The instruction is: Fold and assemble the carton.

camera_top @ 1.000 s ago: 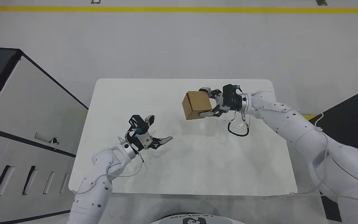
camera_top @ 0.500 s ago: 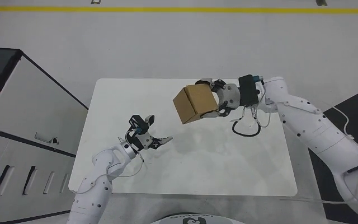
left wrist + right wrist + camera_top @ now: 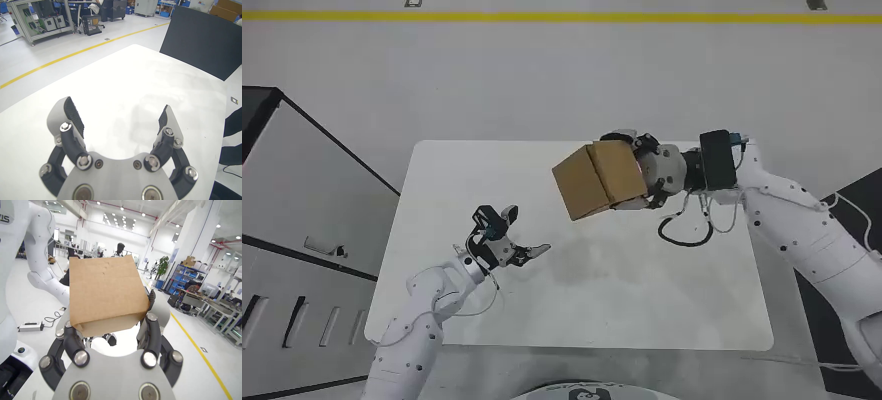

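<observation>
A brown cardboard carton (image 3: 599,177), squared into a box, hangs in the air above the back right part of the white table (image 3: 582,290). My right gripper (image 3: 640,172) is shut on the carton (image 3: 104,289) and holds it by one end, clear of the tabletop. My left gripper (image 3: 523,236) stays low over the front left part of the table, open, with nothing between its fingers (image 3: 73,115). The left gripper (image 3: 119,115) points across bare white tabletop.
A black panel (image 3: 200,37) stands past the table's far right edge. A grey cabinet (image 3: 292,200) sits to the left of the table. A black cable (image 3: 682,225) loops under the right wrist. A yellow floor line (image 3: 562,16) runs behind the table.
The right arm has lifted the carton off the table and tilted it up, drawing its wrist back to the right. The left arm has not moved.
</observation>
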Motion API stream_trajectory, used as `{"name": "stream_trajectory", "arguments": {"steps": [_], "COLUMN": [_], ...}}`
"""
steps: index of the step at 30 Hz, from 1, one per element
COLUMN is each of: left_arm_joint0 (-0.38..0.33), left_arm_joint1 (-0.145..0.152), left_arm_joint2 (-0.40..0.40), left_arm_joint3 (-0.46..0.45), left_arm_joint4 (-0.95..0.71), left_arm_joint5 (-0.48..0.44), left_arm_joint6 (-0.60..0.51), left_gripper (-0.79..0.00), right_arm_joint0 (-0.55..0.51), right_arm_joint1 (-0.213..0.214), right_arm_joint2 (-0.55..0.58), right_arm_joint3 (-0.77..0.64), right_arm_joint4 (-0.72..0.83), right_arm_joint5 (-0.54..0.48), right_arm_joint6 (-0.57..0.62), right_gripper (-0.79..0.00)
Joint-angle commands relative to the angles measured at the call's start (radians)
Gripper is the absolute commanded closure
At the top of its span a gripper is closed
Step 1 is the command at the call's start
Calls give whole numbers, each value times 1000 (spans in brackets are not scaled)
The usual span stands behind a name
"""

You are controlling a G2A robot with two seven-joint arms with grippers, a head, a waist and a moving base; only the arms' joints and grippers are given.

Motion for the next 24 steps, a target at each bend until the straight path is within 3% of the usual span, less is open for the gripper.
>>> {"name": "stream_trajectory", "arguments": {"steps": [1, 8, 17, 24], "left_arm_joint0": [0, 0, 0, 0], "left_arm_joint1": [0, 0, 0, 0], "left_arm_joint2": [0, 0, 0, 0], "left_arm_joint3": [0, 0, 0, 0], "left_arm_joint4": [0, 0, 0, 0], "left_arm_joint5": [0, 0, 0, 0], "left_arm_joint6": [0, 0, 0, 0], "left_gripper": [-785, -785, -785, -785], "right_arm_joint0": [-21, -53, -56, -133], "right_arm_joint1": [4, -15, -17, -33], "right_arm_joint2": [23, 49, 49, 40], "right_arm_joint3": [-30, -111, -113, -158], "right_arm_joint4": [17, 139, 145, 346], "right_arm_joint5": [5, 5, 7, -31], "right_arm_joint6": [-2, -2, 2, 45], "right_gripper": [0, 0, 0, 0]}}
